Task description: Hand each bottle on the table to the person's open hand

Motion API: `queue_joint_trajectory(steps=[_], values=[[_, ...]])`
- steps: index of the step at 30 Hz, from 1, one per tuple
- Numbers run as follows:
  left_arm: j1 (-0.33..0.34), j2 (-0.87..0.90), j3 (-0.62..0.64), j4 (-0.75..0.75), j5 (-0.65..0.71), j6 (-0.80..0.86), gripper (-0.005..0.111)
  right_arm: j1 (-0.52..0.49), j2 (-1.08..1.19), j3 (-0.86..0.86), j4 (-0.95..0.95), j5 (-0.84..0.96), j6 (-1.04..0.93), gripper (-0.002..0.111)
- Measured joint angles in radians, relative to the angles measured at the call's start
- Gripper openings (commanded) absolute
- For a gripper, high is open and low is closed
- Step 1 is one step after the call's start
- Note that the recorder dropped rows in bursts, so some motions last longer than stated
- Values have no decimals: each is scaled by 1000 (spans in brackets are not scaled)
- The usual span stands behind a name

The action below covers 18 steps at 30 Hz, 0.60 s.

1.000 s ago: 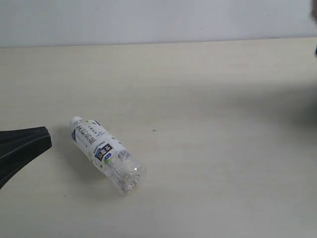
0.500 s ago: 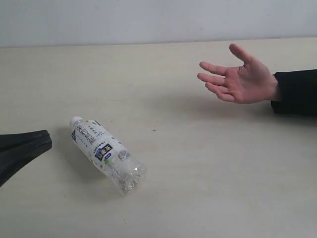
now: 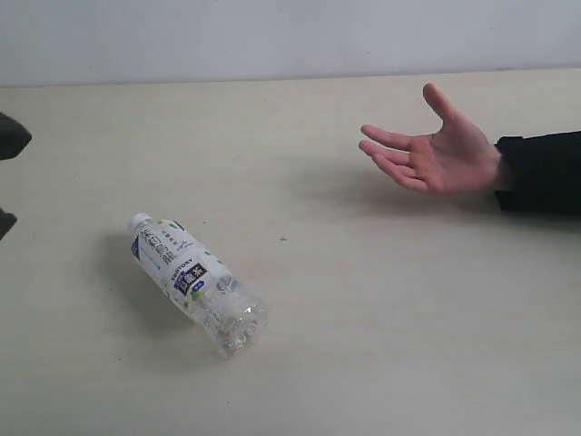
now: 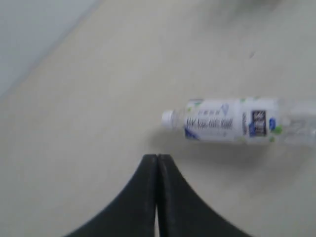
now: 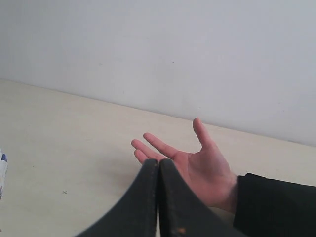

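One clear plastic bottle (image 4: 237, 121) lies past the left gripper (image 4: 157, 158), fingers closed. The right gripper (image 5: 158, 162), fingers closed, faces a bare open hand (image 5: 205, 170).

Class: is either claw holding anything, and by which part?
Nothing is held. The left claw and right claw are shut empty; the bottle lies loose on the table.

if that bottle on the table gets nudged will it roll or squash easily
The bottle lies on its side on the table, so a sideways nudge would probably roll it. Its clear body looks empty, so likely light, and may dent if squeezed.
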Motion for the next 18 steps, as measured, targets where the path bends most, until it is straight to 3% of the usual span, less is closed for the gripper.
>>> queue_joint_trajectory(steps=[4, 12, 14, 18], values=[[6, 185, -121, -31, 224, -78, 0, 0, 0, 0, 0, 0, 0, 1], [6, 451, -187, -159, 278, -18, 0, 0, 0, 0, 0, 0, 0, 1], [6, 483, -192, -143, 268, 39, 0, 0, 0, 0, 0, 0, 0, 1], [6, 522, -193, -109, 229, 325, 0, 0, 0, 0, 0, 0, 0, 1]])
